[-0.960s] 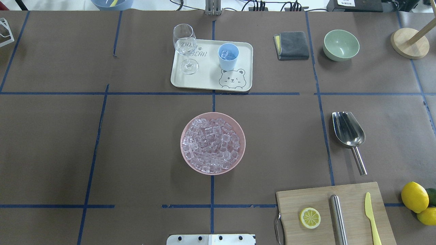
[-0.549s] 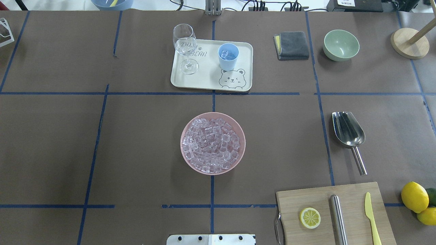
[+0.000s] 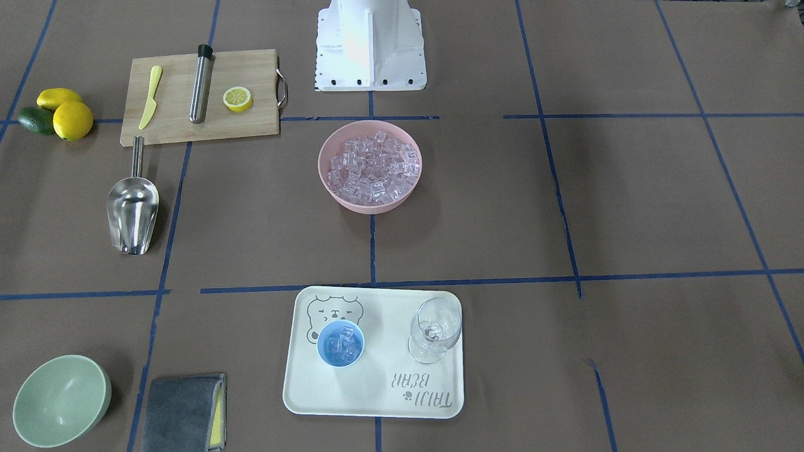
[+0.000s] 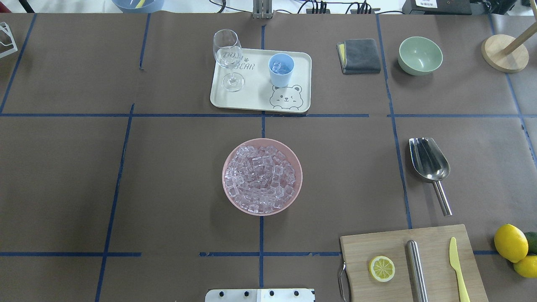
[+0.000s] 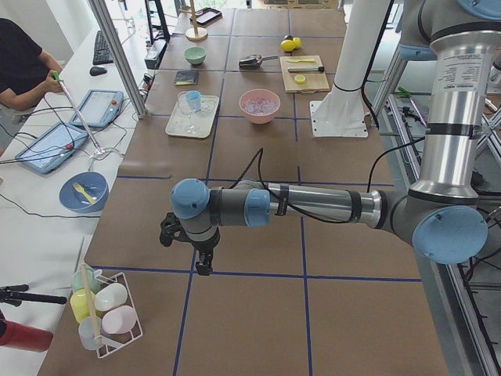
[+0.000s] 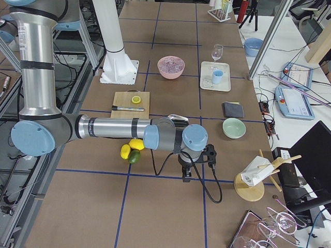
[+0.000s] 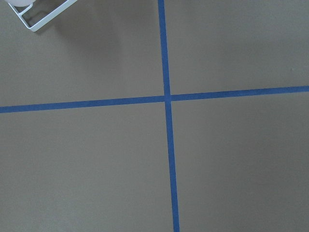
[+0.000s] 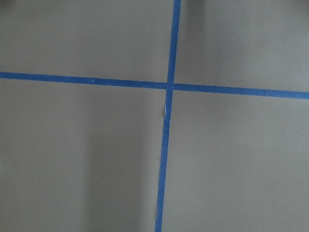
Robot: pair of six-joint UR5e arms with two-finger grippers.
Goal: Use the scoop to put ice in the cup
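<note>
Spillage is the likely trouble: the scoop (image 4: 428,161) has a trough that looks wider than the cup (image 4: 281,69) beyond the pink bowl (image 4: 225,167) of ice (image 4: 262,178), so cubes could miss. The scoop lies well to the robot's right of that bowl, long axis near-to-far, mouth away from the robot. The left gripper (image 5: 202,262) and the right gripper (image 6: 196,168) hang far from it; their jaws are wide apart.

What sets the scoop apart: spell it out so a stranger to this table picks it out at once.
Start at the wooden cutting board in the overhead view's lower right. Just beyond its far edge, on the brown paper, lies the scoop, handle pointing back at the board. Unlike the straight steel cylinder on the board, it widens into a shiny open trough.
</note>
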